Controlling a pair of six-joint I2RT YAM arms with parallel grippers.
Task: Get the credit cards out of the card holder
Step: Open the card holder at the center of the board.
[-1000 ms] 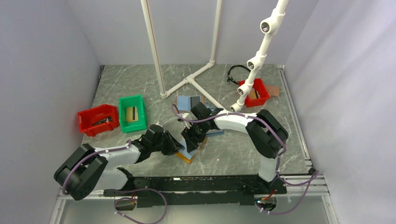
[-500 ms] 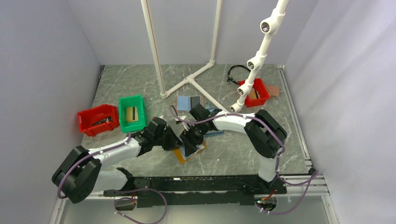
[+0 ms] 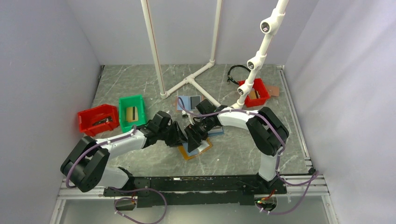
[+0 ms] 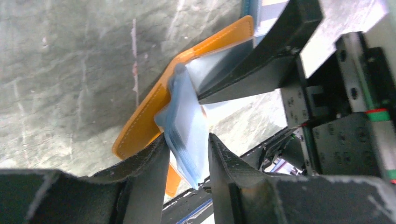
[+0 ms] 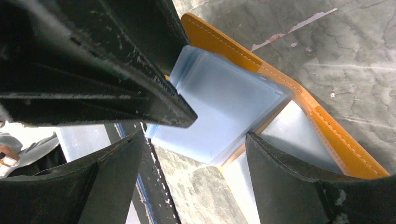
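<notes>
**Even light above, blur at the wrists**

The top view is bright and sharp, with faint shadows on the grey marbled worktop [image 3: 130,84]. In both wrist views the black fingers [image 4: 144,177] loom dark and unfocused; the pale blue translucent stack of cards [image 5: 224,109] is smeared.

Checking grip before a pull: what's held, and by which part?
The left gripper is opening around the card holder's blue sleeve stack near its free edge; right gripper is open, gripping nothing.
</notes>
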